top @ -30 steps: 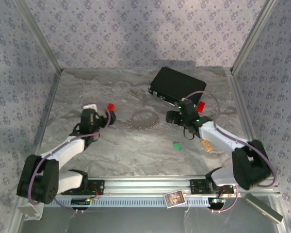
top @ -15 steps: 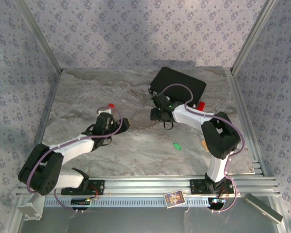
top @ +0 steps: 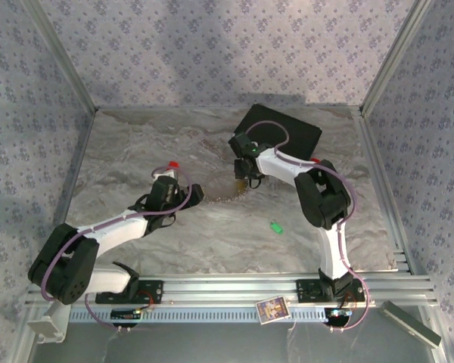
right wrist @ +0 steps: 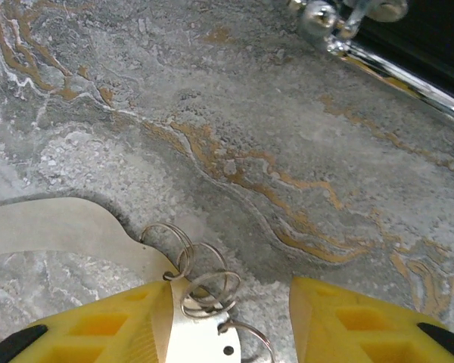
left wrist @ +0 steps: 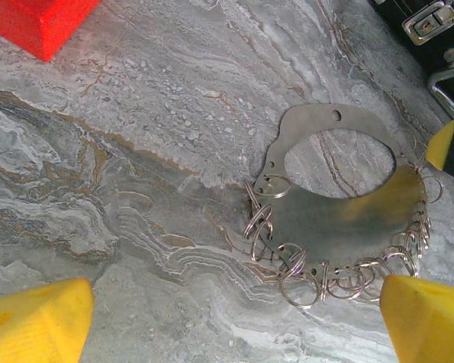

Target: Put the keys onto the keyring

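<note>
Farthest left of the keyring [left wrist: 340, 219] a red block [top: 173, 165] sits on the marble table [top: 121, 159], apart from the keyring and out of play. Next comes the left gripper [left wrist: 233, 302], low over the keyring's near left side. Its jaws are spread wide and hold nothing, with the row of small split rings lying ahead of its fingertips.

The keyring is a thin flat metal crescent hung with those rings. It rests flat on the table and carries no key that can be made out. At its right end is the right gripper [right wrist: 231, 325], its jaws partway apart. One finger lies over the plate's tip, a few rings sit in the gap, and nothing is clamped yet. Right of the keyring and nearer the arm bases, well apart from it, the green key [top: 275, 226] lies loose. Beyond the keyring's right end stands the black case [top: 287, 132].

The main risk appears to be the grip on the plate. It is thin and flat against the stone, so the fingers may skate over it or pinch only loose rings, leaving the crescent dangling and swinging. A sideways shove could also slide it toward the black case. With both grippers crowded at one small object, their fingers could knock together. The green key looks tiny and may slip from the jaws when it is picked up.
</note>
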{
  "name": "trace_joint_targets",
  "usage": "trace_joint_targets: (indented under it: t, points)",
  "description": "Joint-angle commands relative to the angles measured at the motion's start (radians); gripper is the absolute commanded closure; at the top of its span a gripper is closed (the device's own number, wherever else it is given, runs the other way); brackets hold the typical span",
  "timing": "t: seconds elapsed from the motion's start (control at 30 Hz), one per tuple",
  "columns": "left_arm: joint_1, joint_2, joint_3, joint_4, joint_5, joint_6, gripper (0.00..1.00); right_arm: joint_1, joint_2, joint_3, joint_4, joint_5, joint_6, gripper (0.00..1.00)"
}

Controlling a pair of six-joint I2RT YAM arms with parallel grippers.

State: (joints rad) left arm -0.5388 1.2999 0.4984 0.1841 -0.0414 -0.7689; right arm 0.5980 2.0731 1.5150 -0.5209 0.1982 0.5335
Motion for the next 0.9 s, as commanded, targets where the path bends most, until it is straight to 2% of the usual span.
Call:
trace_joint_targets:
  t: [0.0,0.23,0.6,0.87]
  points:
    - [-0.007,-0.006,-0.003,0.026,-0.011,-0.009,0.03,0.0,0.041,0.047,-0.052,0.006,-0.012,0.54]
    - [-0.006,-0.016,0.005,0.003,-0.023,-0.006,0.01,0.009,0.061,0.05,-0.062,0.012,-0.013,0.62]
    - [-0.007,-0.036,0.009,-0.029,-0.057,0.0,0.01,0.029,-0.047,-0.078,-0.062,0.039,-0.02,0.84]
    - [-0.007,-0.05,0.011,-0.026,-0.051,0.016,0.0,0.038,-0.173,-0.237,-0.039,0.005,-0.034,0.88]
